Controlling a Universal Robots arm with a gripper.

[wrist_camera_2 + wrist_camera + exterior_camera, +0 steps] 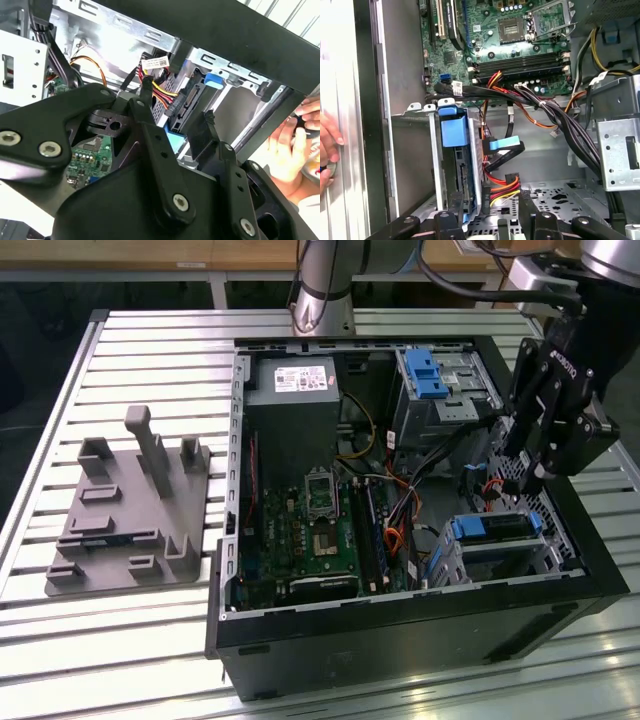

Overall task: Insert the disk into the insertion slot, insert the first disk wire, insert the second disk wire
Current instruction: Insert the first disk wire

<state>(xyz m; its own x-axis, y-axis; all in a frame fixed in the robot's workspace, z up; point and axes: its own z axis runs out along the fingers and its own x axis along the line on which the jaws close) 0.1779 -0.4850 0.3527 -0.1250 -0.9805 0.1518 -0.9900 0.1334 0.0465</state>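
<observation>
Exterior view: the gripper (532, 478) hangs inside the open computer case (400, 660), at about three o'clock of its interior.
Claw: the fingers (150, 125) are spread wide in the second wrist view and grip nothing.
Disk: the disk (495, 528) sits in the insertion slot (548, 550), at about four o'clock of the case, near the gripper.
Wires: the red-yellow-black power bundle (502, 186) and the blue-plugged data cable (504, 144) lie just beside the disk; whether either is plugged in I cannot tell.
Hand: a person's hand (290, 145) is just outside the case wall.
</observation>
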